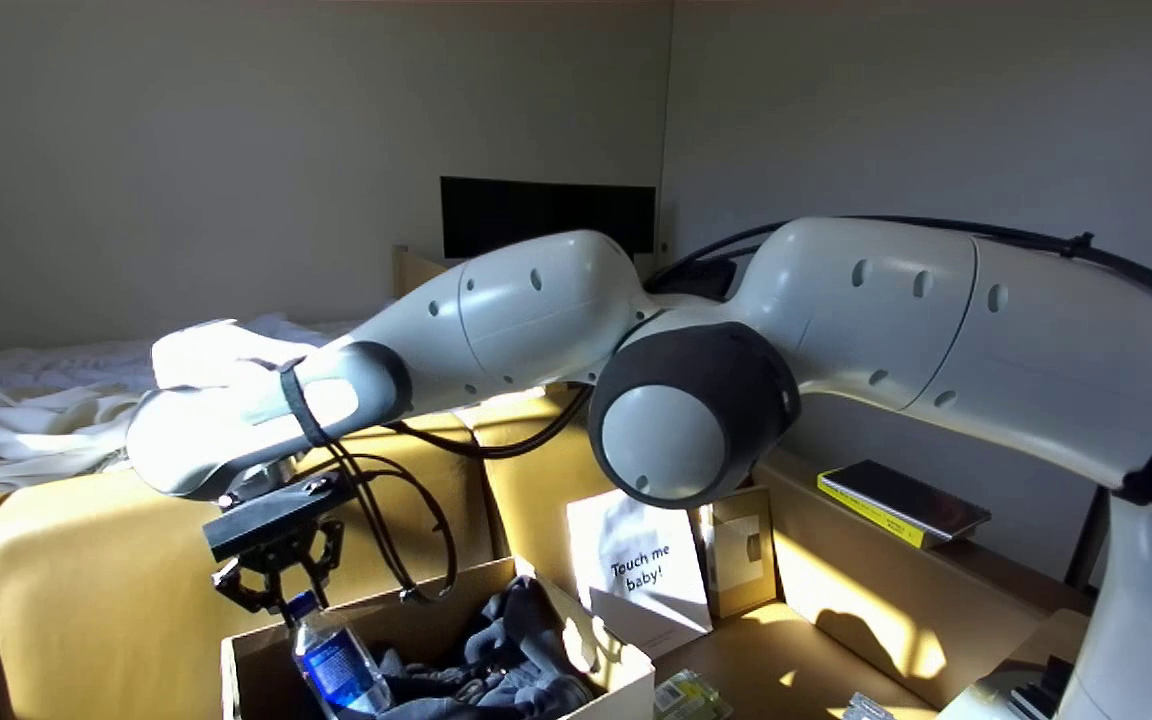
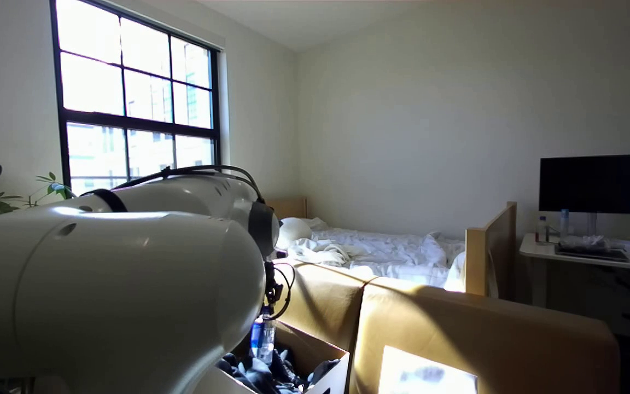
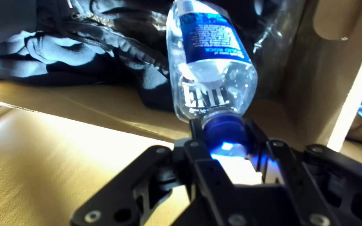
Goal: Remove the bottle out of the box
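The bottle is clear plastic with a blue cap and blue label. It shows in both exterior views [image 1: 344,672] [image 2: 262,340] and in the wrist view [image 3: 211,47]. It hangs tilted, cap up, with its lower part inside the brown cardboard box [image 1: 626,692]. The box also shows in an exterior view [image 2: 315,350] and in the wrist view [image 3: 308,81]. My gripper [image 3: 225,128] has its fingers closed on both sides of the cap. In an exterior view the gripper [image 1: 301,598] is above the box's rim. I cannot tell if the bottle's base touches the cloth below.
Dark clothes [image 1: 521,650] fill much of the box. The tan sofa back [image 1: 116,580] rises behind it. A white "Touch me baby!" sign [image 1: 636,570] and a framed panel [image 1: 739,553] stand beside the box. A book stack [image 1: 901,500] lies on the sofa arm.
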Available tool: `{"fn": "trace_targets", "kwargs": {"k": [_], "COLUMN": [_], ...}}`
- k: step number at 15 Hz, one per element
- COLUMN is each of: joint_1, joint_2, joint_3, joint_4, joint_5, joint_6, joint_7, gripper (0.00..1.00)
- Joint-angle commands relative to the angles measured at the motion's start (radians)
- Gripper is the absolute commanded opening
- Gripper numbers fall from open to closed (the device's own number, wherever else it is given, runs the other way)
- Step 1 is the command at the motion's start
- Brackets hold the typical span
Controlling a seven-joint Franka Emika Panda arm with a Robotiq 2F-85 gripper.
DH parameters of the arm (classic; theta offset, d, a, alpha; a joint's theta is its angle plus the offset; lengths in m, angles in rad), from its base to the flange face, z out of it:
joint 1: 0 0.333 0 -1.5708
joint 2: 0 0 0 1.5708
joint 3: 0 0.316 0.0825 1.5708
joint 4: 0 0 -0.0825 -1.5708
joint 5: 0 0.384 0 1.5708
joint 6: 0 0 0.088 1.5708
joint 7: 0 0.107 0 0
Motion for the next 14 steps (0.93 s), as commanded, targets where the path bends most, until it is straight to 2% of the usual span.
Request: {"fn": "trace_targets", "kwargs": {"k": [1, 3, 7, 14], "joint_1": [0.057, 0.053, 0.024, 0.046], "joint_2": [-0.102, -0.148, -0.229, -0.374], "joint_3": [-0.048, -0.033, 0.006, -0.069], "joint_4": [-0.071, -0.079, -0.079, -0.084], "joint_5": [-0.016, 0.020, 0.077, 0.026], "joint_6": [0.035, -0.011, -0.075, -0.173], "joint_7": [0.207, 0.244, 0.194, 0.277], "gripper": [0.11, 0.11, 0.11, 0.11]}}
